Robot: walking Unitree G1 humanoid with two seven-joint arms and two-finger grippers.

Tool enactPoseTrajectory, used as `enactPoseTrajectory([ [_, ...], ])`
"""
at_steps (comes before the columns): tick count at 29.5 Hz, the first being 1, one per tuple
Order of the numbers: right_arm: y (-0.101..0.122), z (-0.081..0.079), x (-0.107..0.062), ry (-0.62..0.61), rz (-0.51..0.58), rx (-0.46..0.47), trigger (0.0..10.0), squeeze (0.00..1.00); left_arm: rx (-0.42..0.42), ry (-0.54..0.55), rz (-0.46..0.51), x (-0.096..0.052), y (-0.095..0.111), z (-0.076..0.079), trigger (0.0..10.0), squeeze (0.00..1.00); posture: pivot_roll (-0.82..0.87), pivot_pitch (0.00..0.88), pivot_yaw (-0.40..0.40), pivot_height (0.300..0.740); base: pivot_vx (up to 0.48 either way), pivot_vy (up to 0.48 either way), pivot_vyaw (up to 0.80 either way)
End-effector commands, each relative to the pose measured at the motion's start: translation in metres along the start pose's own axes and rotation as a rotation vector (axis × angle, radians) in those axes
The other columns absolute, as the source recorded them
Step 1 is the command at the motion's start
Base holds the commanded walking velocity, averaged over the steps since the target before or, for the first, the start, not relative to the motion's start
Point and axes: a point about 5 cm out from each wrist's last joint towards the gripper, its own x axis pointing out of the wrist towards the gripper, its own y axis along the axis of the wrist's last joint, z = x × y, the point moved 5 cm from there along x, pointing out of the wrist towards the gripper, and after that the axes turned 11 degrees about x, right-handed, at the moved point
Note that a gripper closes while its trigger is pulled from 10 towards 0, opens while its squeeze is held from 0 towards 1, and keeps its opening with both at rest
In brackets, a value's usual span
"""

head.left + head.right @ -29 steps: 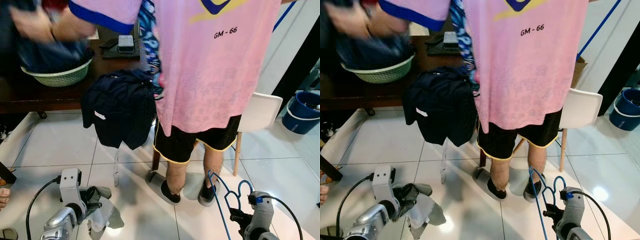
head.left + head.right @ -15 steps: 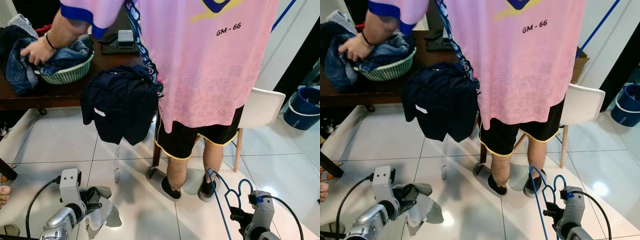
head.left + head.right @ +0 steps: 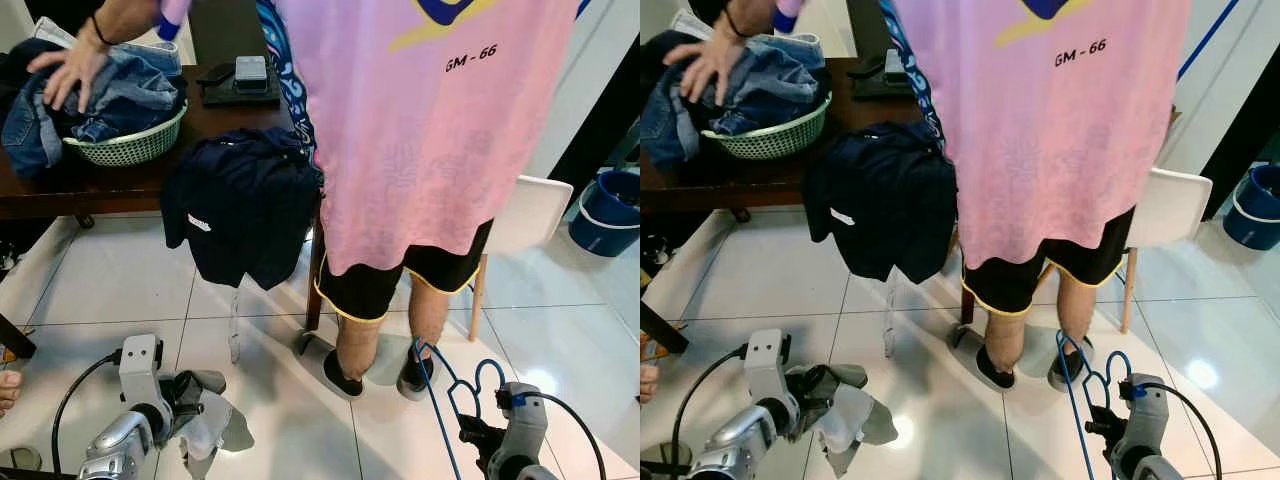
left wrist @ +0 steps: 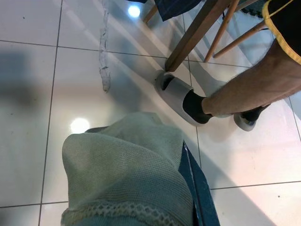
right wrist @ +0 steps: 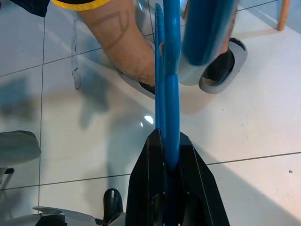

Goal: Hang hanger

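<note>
Little has changed: the person's hand (image 3: 70, 68) shifted over the basket (image 3: 128, 148). The right gripper (image 5: 170, 155) stays clamped on the blue hanger (image 3: 447, 390), low; left gripper (image 3: 195, 400) holds cloth (image 4: 127, 174). Hanging hasn't begun.

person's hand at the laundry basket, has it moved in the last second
Yes. The hand went from above the green basket, lifting clothes, to resting on the jeans piled in it.
</note>
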Motion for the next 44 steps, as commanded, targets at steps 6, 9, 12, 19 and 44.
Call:
enactPoseTrajectory([
  [6,-0.005,0.0012,-0.0023,-0.007,-0.011,0.017,10.0,0.0,0.0,0.011,-0.033,-0.0052,-0.0093,-0.0063,10.0,0.0,0.09,0.16,-0.012,0.74,0.0,0.0,0.0],
  [9,-0.005,0.0015,-0.0025,-0.008,-0.012,0.017,10.0,0.0,0.0,0.011,-0.034,-0.0054,-0.0096,-0.0061,10.0,0.0,0.09,0.158,-0.013,0.74,0.0,0.0,0.0],
  [12,-0.0057,0.0021,-0.0031,-0.008,-0.016,0.017,10.0,0.0,0.0,0.009,-0.036,-0.0058,-0.0106,-0.0053,10.0,0.0,0.09,0.15,-0.014,0.74,0.0,0.0,0.0],
  [19,-0.0075,0.0027,-0.0038,-0.008,-0.022,0.017,10.0,0.0,0.001,0.004,-0.04,-0.0063,-0.0121,-0.0041,10.0,0.0,0.09,0.142,-0.013,0.74,0.0,0.0,0.0],
  [44,-0.0077,0.0038,-0.0047,-0.008,-0.027,0.021,10.0,0.0,0.0,0.001,-0.037,-0.0058,-0.0111,-0.0031,10.0,0.0,0.09,0.154,-0.015,0.74,0.0,0.0,0.0],
])
